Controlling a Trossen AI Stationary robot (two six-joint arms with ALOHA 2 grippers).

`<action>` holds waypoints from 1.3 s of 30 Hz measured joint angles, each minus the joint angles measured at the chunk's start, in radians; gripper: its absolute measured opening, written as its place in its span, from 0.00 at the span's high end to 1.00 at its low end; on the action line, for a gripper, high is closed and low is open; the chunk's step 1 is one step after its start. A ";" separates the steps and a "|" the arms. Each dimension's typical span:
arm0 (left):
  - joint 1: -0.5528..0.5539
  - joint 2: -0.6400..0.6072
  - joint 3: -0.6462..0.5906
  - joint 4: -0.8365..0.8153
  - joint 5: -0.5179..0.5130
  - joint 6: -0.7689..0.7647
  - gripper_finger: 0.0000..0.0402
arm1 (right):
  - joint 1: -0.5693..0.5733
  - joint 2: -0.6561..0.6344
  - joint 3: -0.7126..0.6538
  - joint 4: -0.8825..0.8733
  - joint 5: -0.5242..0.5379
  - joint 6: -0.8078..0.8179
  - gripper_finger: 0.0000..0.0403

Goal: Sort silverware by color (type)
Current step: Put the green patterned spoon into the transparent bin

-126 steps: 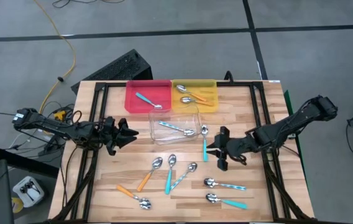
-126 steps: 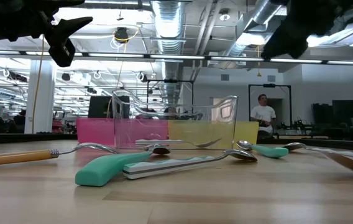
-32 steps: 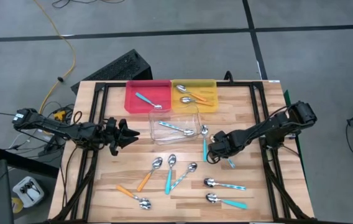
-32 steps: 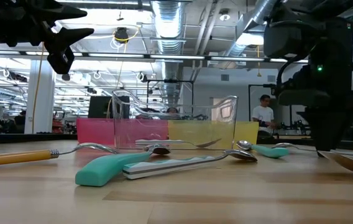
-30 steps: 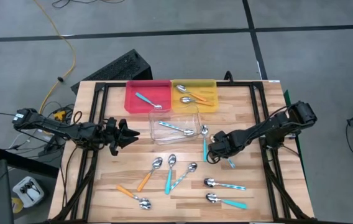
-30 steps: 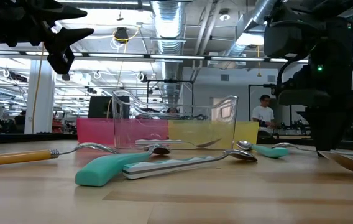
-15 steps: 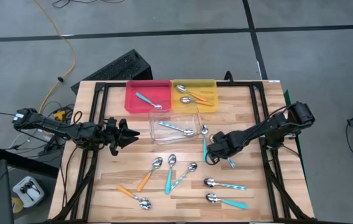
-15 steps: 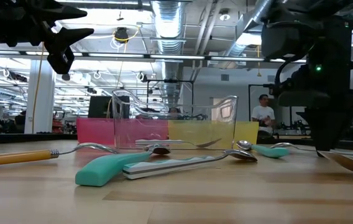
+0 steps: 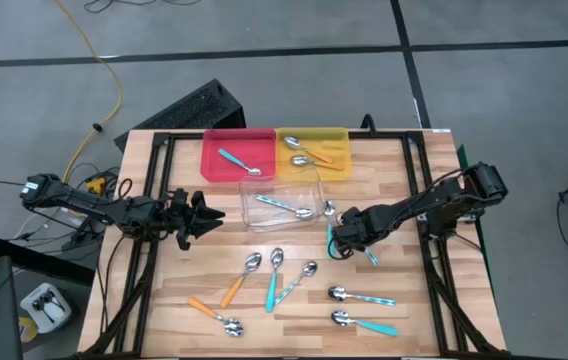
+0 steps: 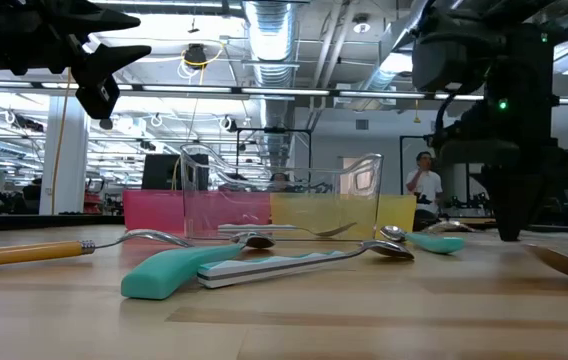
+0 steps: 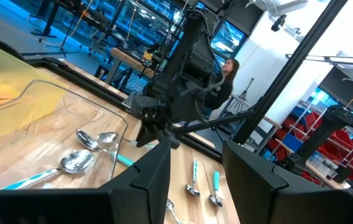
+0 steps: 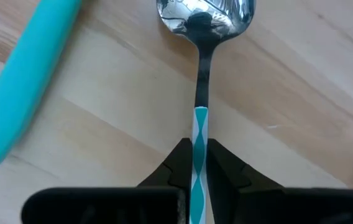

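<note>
The right gripper has its jaws closed on the pale blue spoon, low over the bench beside the clear tray. Four spoons are already sorted: one in the red tray, two in the yellow tray, one in the clear tray. About seven lie loose on the bench. The left gripper waits at the left edge, jaws partly open and empty.

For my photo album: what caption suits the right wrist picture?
Right gripper pinching a striped-handled spoon on the wooden table.
</note>
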 joint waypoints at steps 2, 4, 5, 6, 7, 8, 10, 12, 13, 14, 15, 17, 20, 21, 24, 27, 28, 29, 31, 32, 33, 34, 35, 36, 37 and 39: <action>0.000 0.000 0.000 0.000 0.000 0.000 0.68 | -0.005 -0.029 0.001 -0.015 0.001 0.001 0.87; 0.000 0.000 0.000 0.001 0.000 0.000 0.68 | -0.005 -0.075 0.001 -0.029 0.013 0.001 0.87; 0.000 0.000 0.000 0.001 0.000 0.000 0.68 | -0.006 -0.102 0.001 -0.032 0.025 0.001 0.87; 0.000 0.000 0.000 0.001 0.000 0.000 0.68 | -0.006 -0.130 0.001 -0.040 0.036 0.001 0.87; 0.000 0.000 0.000 0.001 0.000 0.000 0.68 | -0.006 -0.157 0.001 -0.045 0.046 0.002 0.87; 0.000 0.000 0.000 0.001 0.000 0.000 0.68 | -0.007 -0.182 0.001 -0.045 0.058 0.005 0.87; 0.000 0.000 0.000 0.000 0.000 0.000 0.68 | -0.011 -0.234 0.001 -0.063 0.086 0.017 0.87; 0.000 0.000 0.000 0.001 0.000 0.000 0.68 | -0.011 -0.281 0.001 -0.083 0.112 0.020 0.87; 0.000 0.000 0.000 0.001 0.000 0.000 0.68 | -0.011 -0.303 0.001 -0.094 0.130 0.022 0.87; 0.000 0.000 0.000 0.001 0.000 0.000 0.68 | -0.011 -0.324 0.001 -0.101 0.148 0.029 0.87; 0.000 0.000 0.000 0.002 0.000 0.000 0.68 | -0.011 -0.343 0.001 -0.106 0.171 0.039 0.87; 0.000 0.000 0.000 0.002 0.000 0.000 0.68 | -0.011 -0.377 0.001 -0.105 0.231 0.042 0.87; 0.000 0.000 0.000 0.002 -0.001 0.000 0.68 | -0.014 -0.414 0.002 -0.090 0.296 0.019 0.87; 0.000 0.000 0.000 0.002 0.000 0.000 0.68 | -0.018 -0.424 0.001 -0.078 0.311 -0.003 0.87; 0.000 0.000 0.000 0.002 0.000 0.000 0.68 | -0.027 -0.436 0.002 0.016 0.354 -0.086 0.87; 0.000 0.000 0.000 0.002 -0.001 0.000 0.68 | -0.047 -0.434 0.002 0.144 0.382 -0.213 0.87; 0.000 0.000 0.000 0.002 -0.001 0.000 0.68 | -0.057 -0.430 0.002 0.195 0.391 -0.267 0.87; 0.000 0.000 0.000 0.002 -0.001 0.000 0.68 | -0.067 -0.425 0.002 0.243 0.397 -0.318 0.87; 0.000 0.000 0.000 0.002 -0.001 0.000 0.68 | -0.091 -0.420 0.002 0.316 0.398 -0.394 0.87; 0.000 0.000 0.000 0.002 -0.001 0.000 0.68 | -0.103 -0.420 0.002 0.348 0.398 -0.422 0.87; 0.000 0.000 0.000 0.002 -0.001 0.000 0.68 | -0.115 -0.422 0.002 0.384 0.398 -0.448 0.87; 0.000 0.000 0.000 0.002 -0.001 0.000 0.68 | -0.125 -0.422 0.002 0.419 0.398 -0.482 0.87; 0.000 0.000 0.000 0.002 -0.001 0.000 0.68 | -0.135 -0.422 0.002 0.448 0.399 -0.524 0.87; 0.000 0.000 0.000 0.002 -0.001 0.000 0.68 | -0.144 -0.422 0.002 0.474 0.398 -0.569 0.87; 0.000 0.000 0.000 0.001 -0.001 0.000 0.68 | -0.153 -0.421 0.002 0.513 0.398 -0.613 0.87; 0.000 0.000 0.000 0.001 -0.001 0.000 0.68 | -0.170 -0.422 0.002 0.584 0.398 -0.701 0.87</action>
